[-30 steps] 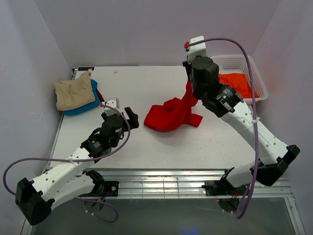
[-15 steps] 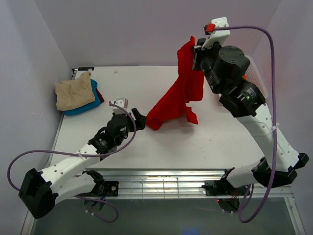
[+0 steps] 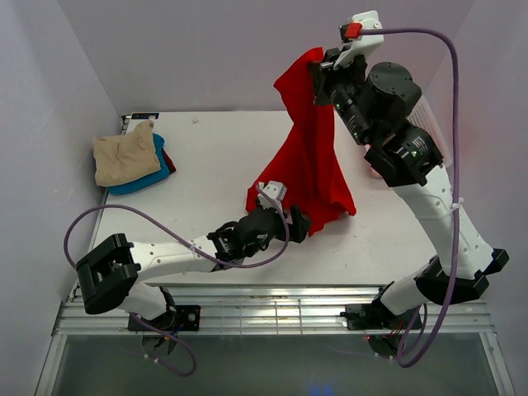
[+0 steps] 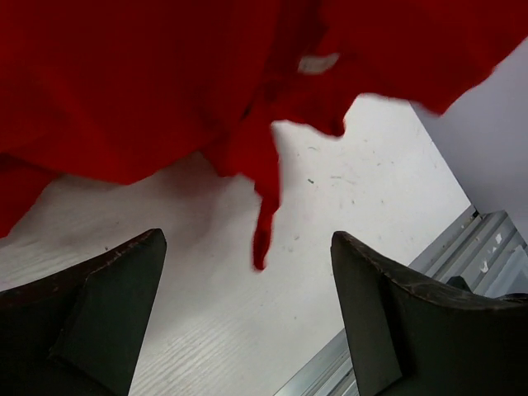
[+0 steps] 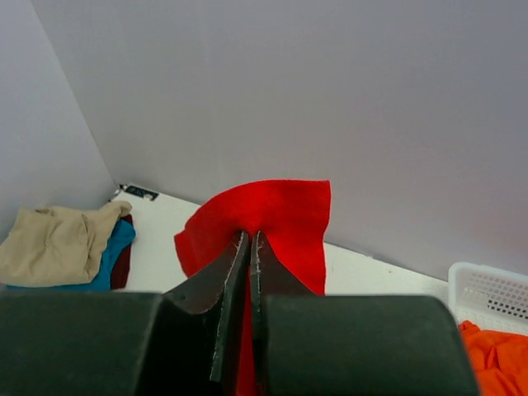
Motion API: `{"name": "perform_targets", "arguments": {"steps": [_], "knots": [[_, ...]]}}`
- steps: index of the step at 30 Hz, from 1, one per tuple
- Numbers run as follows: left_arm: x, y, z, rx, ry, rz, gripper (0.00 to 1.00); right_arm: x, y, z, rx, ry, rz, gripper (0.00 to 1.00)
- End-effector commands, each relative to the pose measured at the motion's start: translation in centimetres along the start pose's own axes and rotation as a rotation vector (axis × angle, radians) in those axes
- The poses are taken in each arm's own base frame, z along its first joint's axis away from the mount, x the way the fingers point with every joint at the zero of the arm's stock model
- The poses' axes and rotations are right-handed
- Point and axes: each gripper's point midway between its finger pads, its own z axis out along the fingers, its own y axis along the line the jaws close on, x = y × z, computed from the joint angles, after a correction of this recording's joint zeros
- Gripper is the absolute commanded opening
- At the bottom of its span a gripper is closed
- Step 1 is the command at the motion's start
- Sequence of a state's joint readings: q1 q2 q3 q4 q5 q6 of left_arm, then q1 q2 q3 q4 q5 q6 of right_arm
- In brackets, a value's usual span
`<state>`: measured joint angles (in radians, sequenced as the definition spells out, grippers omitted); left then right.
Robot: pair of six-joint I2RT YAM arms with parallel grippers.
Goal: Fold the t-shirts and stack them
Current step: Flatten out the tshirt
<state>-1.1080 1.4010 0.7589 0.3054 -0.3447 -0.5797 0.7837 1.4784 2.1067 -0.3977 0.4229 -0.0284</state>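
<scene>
Right gripper [image 3: 323, 73]: pressed shut on the top edge of the red shirt [image 3: 309, 157], held high. The cloth hangs in a long drape, its lower hem down near the table [image 3: 206, 140]; touching or not, I cannot tell.

Left gripper [image 3: 299, 224]: spread wide just under that hem, pinching nothing.

Far left: tan shirt [image 3: 124, 157] piled on a teal shirt [image 3: 142, 178] and a dark red shirt [image 3: 168, 158], so I judge those done.

Not yet done: folding the red one, then the orange shirt [image 5: 495, 351] in the basket [image 5: 487, 289].

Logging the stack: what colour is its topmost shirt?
Tan; the topmost shirt shows best in the top external view.
</scene>
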Motion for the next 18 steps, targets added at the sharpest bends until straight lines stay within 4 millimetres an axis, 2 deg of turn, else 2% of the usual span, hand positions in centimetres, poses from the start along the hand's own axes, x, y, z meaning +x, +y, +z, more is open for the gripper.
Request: {"name": "perform_targets", "arguments": {"steps": [1, 2, 4, 5, 6, 9, 14, 17, 18], "knots": [[-4.1, -2.4, 0.1, 0.005, -0.160, -0.011, 0.92, 0.8, 0.2, 0.4, 0.000, -0.003, 0.006, 0.08], [-4.9, -3.1, 0.2, 0.012, -0.185, -0.013, 0.92, 1.3, 0.2, 0.4, -0.001, 0.006, 0.005, 0.08], [-5.1, -2.9, 0.9, -0.015, -0.201, -0.004, 0.92, 2.0, 0.4, 0.2, -0.012, 0.017, 0.010, 0.08], [-5.3, -2.8, 1.3, -0.029, -0.212, 0.002, 0.92, 3.0, 0.5, 0.2, -0.017, 0.039, 0.006, 0.08], [-6.1, -3.1, 1.6, -0.036, -0.230, 0.009, 0.92, 2.9, 0.7, -0.1, -0.029, 0.032, 0.009, 0.08], [-6.5, -2.5, 2.8, -0.093, -0.264, 0.045, 0.92, 3.6, 0.6, -0.3, -0.031, 0.048, 0.004, 0.08], [-6.1, 0.5, 3.7, -0.262, -0.296, 0.108, 0.92, 3.3, 0.3, -1.2, -0.031, 0.043, 0.005, 0.08], [-5.4, 2.6, 3.0, -0.344, -0.304, 0.116, 0.92, 2.7, -0.4, -1.8, -0.006, 0.026, 0.000, 0.08], [-5.8, 2.8, 2.4, -0.344, -0.315, 0.100, 0.92, 2.1, -1.0, -1.9, 0.020, 0.014, -0.012, 0.08]]}}
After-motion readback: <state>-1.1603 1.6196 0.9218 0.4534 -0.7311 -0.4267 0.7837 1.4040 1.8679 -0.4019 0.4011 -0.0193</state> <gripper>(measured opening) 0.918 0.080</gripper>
